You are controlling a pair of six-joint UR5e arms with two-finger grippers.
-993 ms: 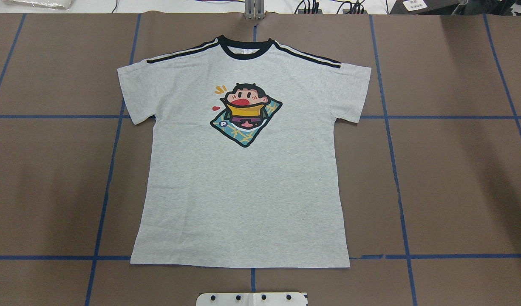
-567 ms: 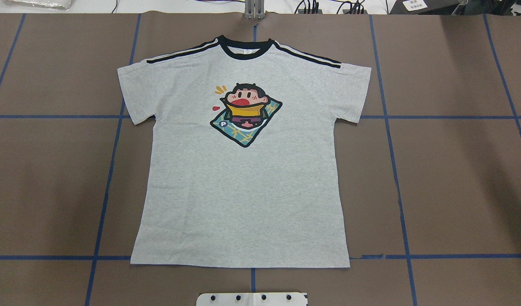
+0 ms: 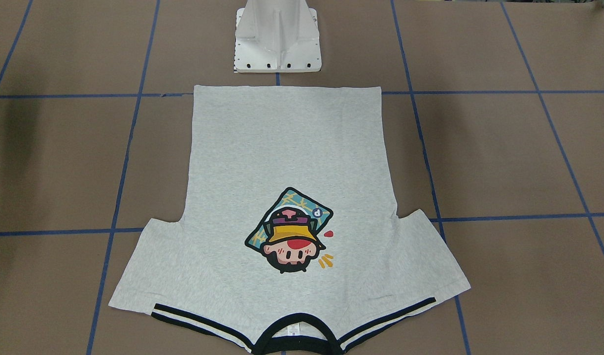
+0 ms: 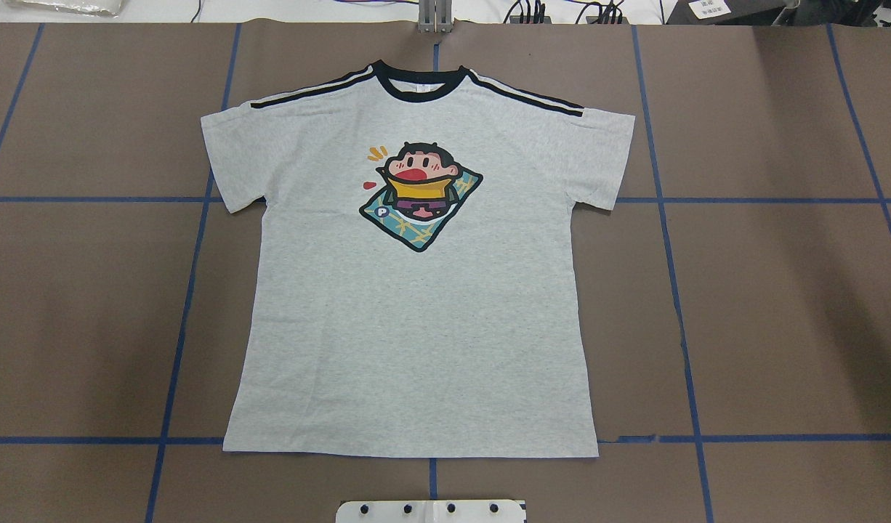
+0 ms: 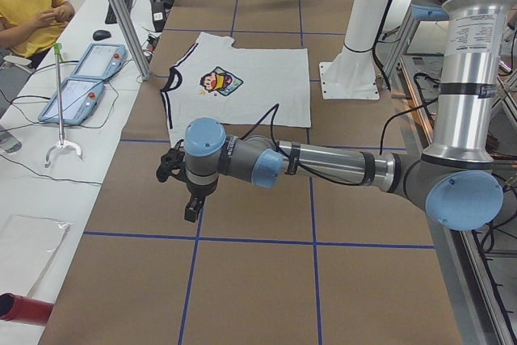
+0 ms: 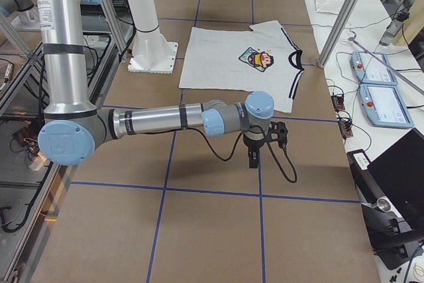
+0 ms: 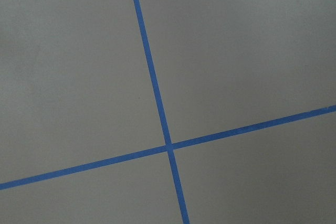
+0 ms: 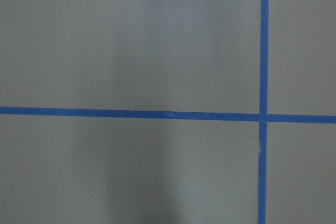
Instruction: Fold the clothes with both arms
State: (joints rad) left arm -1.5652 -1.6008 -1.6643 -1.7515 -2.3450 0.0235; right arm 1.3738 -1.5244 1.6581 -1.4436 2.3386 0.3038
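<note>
Brown table (image 4: 780, 327) bears flat T-shirt (image 4: 416, 327); left fingers (image 5: 192, 209) and right fingers (image 6: 252, 158): state unclear.

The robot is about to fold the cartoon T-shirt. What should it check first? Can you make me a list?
1. The T-shirt lies flat, print up, both sleeves spread: ok.
2. Nothing lies on the T-shirt: ok.
3. The left gripper is off the T-shirt, above bare table: ok.
4. The right gripper is off the T-shirt, above bare table: ok.
5. Both grippers are open, ready to grab: cannot tell.
6. The person sits at the side desk, hands off the table: ok.
</note>
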